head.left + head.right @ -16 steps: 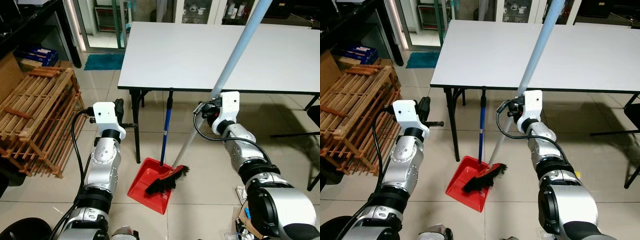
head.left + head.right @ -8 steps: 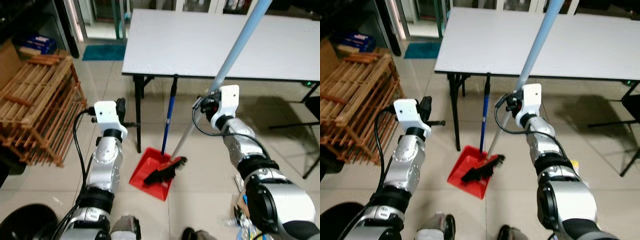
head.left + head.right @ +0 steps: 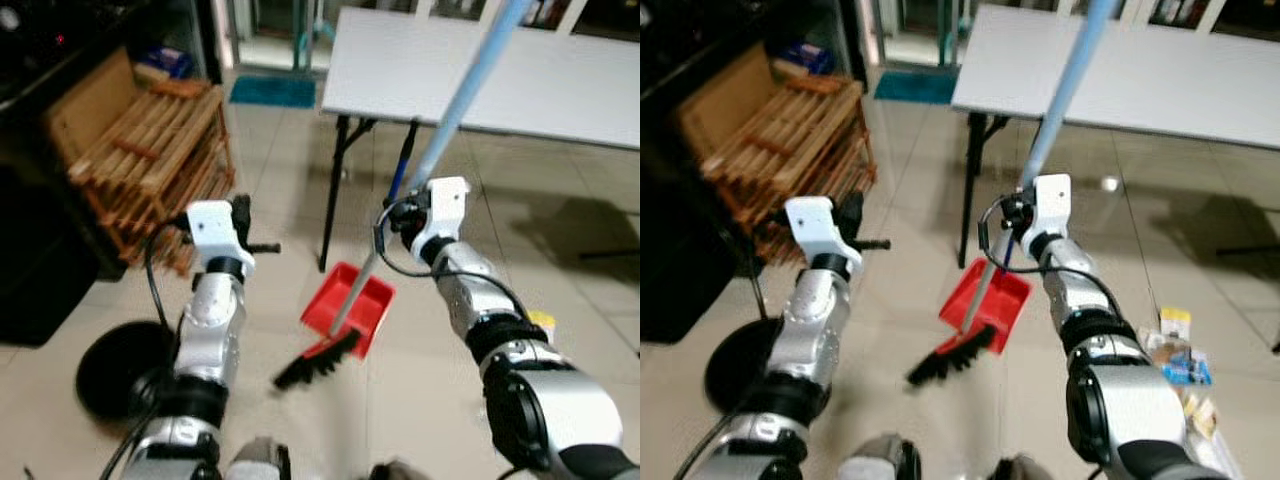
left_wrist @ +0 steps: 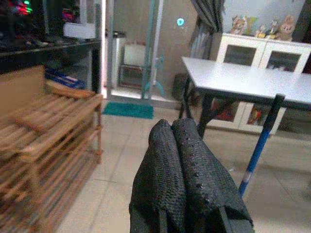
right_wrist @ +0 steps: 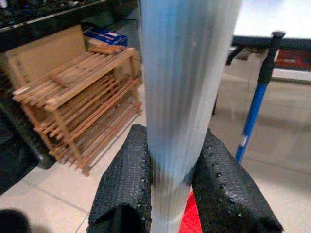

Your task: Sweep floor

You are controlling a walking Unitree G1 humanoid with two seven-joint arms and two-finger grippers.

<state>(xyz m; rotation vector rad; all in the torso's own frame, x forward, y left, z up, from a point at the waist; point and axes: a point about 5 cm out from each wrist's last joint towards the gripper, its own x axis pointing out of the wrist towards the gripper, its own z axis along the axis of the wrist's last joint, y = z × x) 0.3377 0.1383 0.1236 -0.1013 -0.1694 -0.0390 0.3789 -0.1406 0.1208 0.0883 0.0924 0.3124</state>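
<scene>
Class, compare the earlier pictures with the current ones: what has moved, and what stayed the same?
The broom head has left the red dustpan and now rests on the floor in front of it. The camera has shifted too. The right gripper still clamps the broom's pole; the left gripper stays shut and empty.

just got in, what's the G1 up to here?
Sweeping the tiled floor. The right claw is shut on the long pale blue broom pole, and the black broom bristles rest on the tiles just in front of the red plastic dustpan. The dustpan sits on the floor with its blue handle upright near the white folding table. The left claw is shut, holding nothing, raised beside the slatted wooden rack.
</scene>
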